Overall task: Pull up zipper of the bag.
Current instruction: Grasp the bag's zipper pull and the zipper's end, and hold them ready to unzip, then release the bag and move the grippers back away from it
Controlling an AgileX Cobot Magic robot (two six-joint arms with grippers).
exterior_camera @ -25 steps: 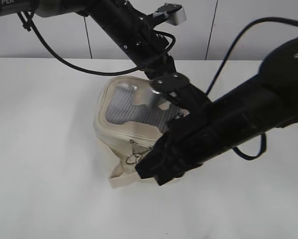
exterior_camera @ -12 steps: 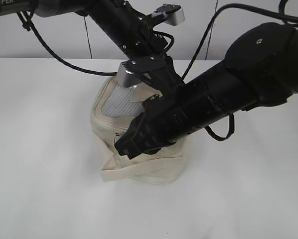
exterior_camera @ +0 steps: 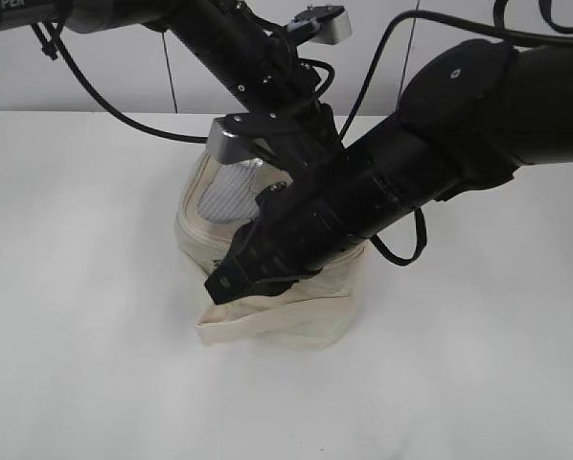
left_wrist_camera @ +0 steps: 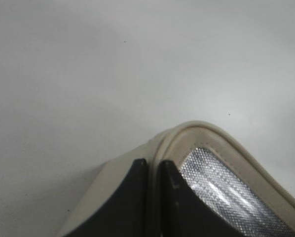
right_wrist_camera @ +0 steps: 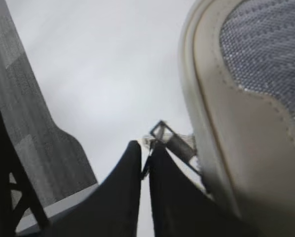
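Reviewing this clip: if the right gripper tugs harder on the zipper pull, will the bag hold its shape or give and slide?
The bag is probably soft: its lower side bulges and creases, so it would likely deform under a tug. It looks light and sits on a smooth table, so it might slide, which may be why the left gripper pinches its rim. The zipper pull looks thin, possibly slippery.

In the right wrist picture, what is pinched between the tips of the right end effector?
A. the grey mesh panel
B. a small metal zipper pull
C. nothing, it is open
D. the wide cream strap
B: the right end effector is closed, with the small metal zipper pull pinched at its tips, beside the bag.
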